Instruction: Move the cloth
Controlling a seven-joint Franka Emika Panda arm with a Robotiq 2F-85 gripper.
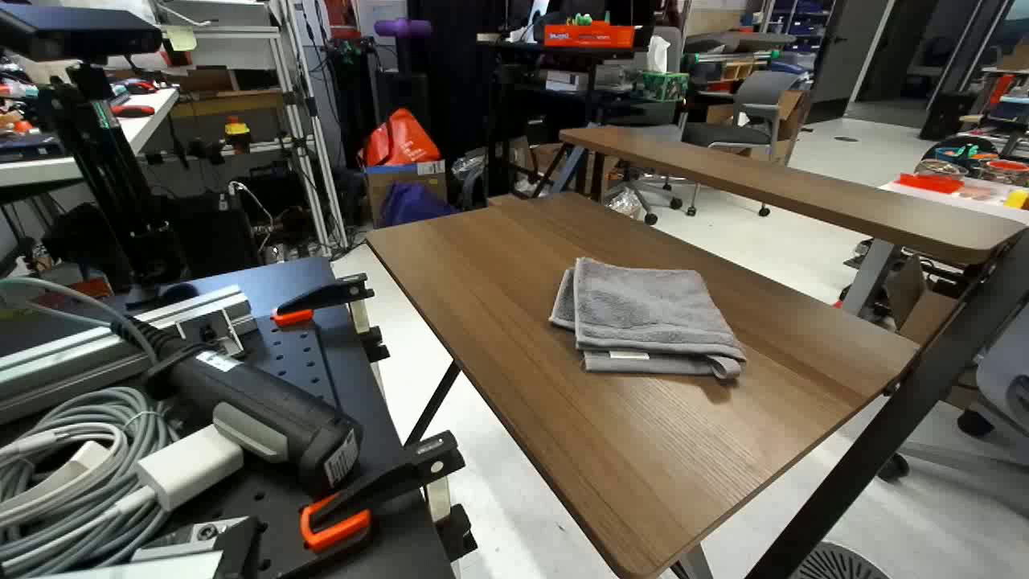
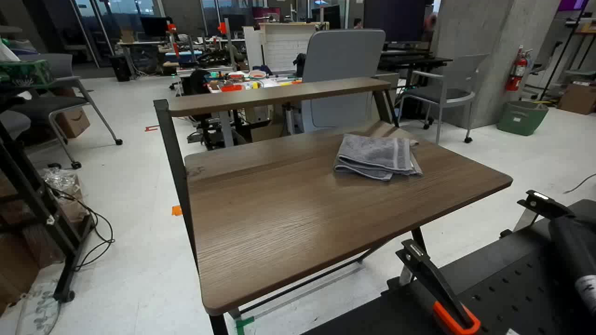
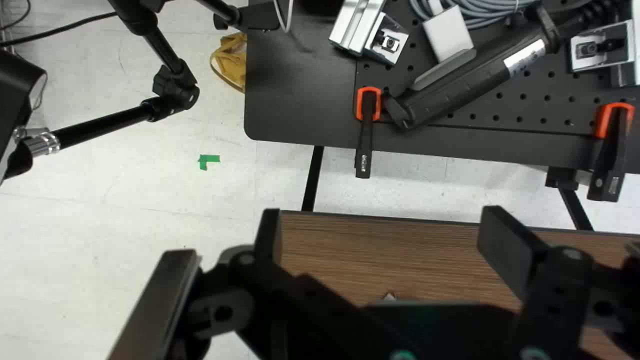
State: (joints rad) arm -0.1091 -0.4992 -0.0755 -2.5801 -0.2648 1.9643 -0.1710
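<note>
The cloth point(image 1: 651, 310) is grey, folded and roughly rectangular, with layered edges. It lies flat on the brown wooden tabletop point(image 1: 498, 297), and it also shows in an exterior view point(image 2: 372, 156) towards the far side of the tabletop point(image 2: 279, 218). My gripper point(image 3: 382, 232) shows only in the wrist view. Its two dark fingers are wide apart, with bare wood and floor seen between them. A small pale tip peeks out above the gripper body in the wrist view; I cannot tell whether it is a corner of the cloth. The arm is in neither exterior view.
A raised wooden shelf point(image 1: 772, 185) runs along one side of the tabletop. A black perforated bench point(image 3: 300, 100) stands across a floor gap, holding a black handheld tool point(image 3: 470, 75), cables, and clamps with orange parts point(image 3: 367, 105). A black jointed stand point(image 3: 175, 85) is at the wrist view's left.
</note>
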